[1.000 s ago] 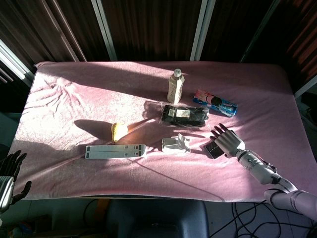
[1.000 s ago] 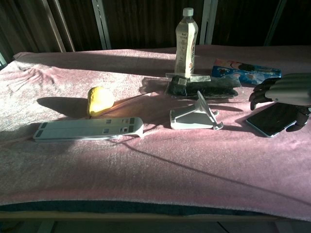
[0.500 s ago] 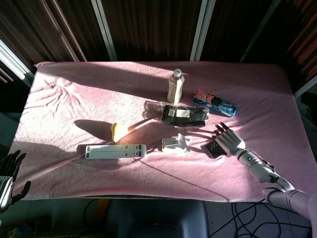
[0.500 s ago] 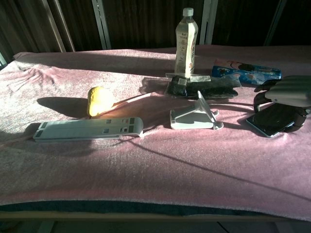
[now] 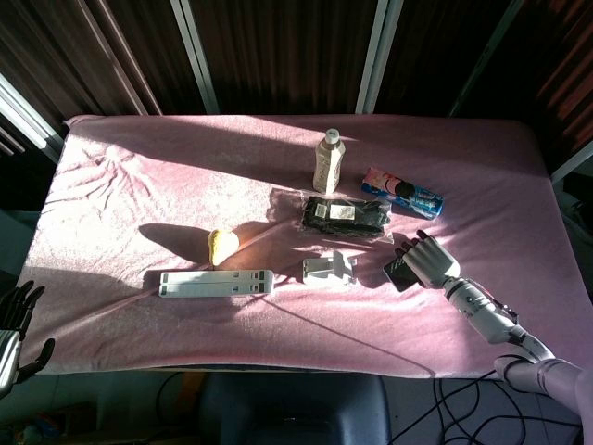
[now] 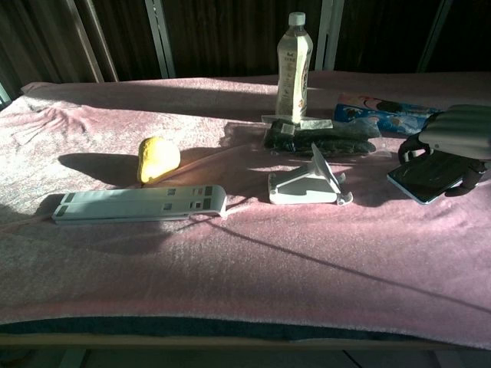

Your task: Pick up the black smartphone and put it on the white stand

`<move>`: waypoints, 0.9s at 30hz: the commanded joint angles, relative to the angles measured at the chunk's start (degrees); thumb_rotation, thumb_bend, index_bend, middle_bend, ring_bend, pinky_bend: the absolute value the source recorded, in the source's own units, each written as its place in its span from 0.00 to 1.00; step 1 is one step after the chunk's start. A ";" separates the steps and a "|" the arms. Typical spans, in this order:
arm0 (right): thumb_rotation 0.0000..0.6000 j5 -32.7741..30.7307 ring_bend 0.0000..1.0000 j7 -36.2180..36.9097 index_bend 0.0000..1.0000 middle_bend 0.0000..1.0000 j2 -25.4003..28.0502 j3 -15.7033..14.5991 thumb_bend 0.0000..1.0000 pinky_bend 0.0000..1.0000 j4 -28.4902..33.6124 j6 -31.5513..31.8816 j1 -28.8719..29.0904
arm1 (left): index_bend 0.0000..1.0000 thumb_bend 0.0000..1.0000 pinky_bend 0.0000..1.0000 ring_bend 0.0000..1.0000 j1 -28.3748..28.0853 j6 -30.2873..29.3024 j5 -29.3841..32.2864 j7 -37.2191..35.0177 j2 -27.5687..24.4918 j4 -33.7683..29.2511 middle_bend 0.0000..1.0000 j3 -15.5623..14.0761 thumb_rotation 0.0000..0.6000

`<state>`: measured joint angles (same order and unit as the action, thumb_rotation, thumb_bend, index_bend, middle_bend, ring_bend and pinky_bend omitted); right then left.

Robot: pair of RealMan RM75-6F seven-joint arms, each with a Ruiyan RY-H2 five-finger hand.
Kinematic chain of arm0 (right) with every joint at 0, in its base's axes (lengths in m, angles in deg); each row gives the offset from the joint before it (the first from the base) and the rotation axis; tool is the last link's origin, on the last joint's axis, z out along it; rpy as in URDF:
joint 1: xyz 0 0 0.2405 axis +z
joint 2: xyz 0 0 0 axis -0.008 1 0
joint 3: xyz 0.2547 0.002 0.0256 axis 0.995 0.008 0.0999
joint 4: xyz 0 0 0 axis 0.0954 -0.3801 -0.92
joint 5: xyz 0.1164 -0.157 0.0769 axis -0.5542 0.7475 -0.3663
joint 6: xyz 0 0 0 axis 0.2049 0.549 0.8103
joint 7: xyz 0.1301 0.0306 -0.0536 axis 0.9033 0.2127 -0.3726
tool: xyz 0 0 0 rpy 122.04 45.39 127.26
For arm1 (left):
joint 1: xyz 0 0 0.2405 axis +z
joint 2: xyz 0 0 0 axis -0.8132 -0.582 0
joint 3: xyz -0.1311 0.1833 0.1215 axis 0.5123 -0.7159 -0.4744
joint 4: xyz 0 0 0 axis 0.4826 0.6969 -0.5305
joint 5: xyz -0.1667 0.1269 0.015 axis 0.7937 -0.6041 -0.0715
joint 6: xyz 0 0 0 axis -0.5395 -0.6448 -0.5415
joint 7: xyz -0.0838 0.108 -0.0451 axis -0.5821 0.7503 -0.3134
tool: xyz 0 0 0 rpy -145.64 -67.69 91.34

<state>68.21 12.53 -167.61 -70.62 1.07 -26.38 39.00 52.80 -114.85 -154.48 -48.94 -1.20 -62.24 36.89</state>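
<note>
The black smartphone is at the right of the pink table, tilted, its near edge just above the cloth. My right hand grips it, fingers curled over its far edge and the thumb under its right side. The white stand sits empty on the cloth a short way left of the phone, its prop pointing up. My left hand hangs off the table's front left corner with its fingers apart, holding nothing; only the head view shows it.
Behind the stand lie a black packet and a blue snack pack, with a clear bottle upright further back. A white power strip and a yellow lump are at the left. The table's front edge is near.
My right hand has closed its fingers over the phone and tipped it up off the cloth, shifting slightly back. The left hand has stayed at about the same height.
</note>
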 commanded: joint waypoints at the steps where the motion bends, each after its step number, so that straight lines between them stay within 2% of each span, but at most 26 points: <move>1: 1.00 0.50 0.43 0.04 0.83 0.60 -0.08 0.67 0.32 0.35 0.17 1.77 -0.38 | 0.00 0.37 0.12 0.00 0.05 -0.13 -0.10 -0.04 0.02 0.02 0.00 -0.02 1.00; 11: 1.00 -0.87 0.50 7.55 0.94 0.69 0.63 3.64 0.32 0.39 4.39 6.06 -1.30 | 0.00 0.37 0.12 0.00 0.16 -0.37 -0.02 -0.28 0.03 0.15 0.00 0.06 1.00; 18: 1.00 -6.94 0.51 25.68 0.95 0.70 3.17 10.20 0.32 0.40 17.19 8.96 -2.79 | 0.00 0.37 0.12 0.00 0.11 -0.30 -0.14 -0.17 0.07 0.10 0.00 0.02 1.00; 20: 1.00 -11.52 0.51 32.66 0.95 0.70 3.48 12.90 0.32 0.40 24.01 7.10 -3.16 | 0.00 0.37 0.12 0.00 0.06 -0.24 -0.26 -0.07 0.08 0.07 0.00 -0.04 1.00; 27: 1.00 -21.07 0.51 39.03 0.95 0.70 4.55 16.41 0.32 0.40 34.24 1.13 -3.44 | 0.00 0.37 0.12 0.00 0.10 -0.30 -0.11 -0.37 -0.02 0.11 0.00 0.04 1.00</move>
<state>51.16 49.18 -163.84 -56.53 31.56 -22.54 35.96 52.91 -115.15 -154.61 -49.31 -1.22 -62.14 36.93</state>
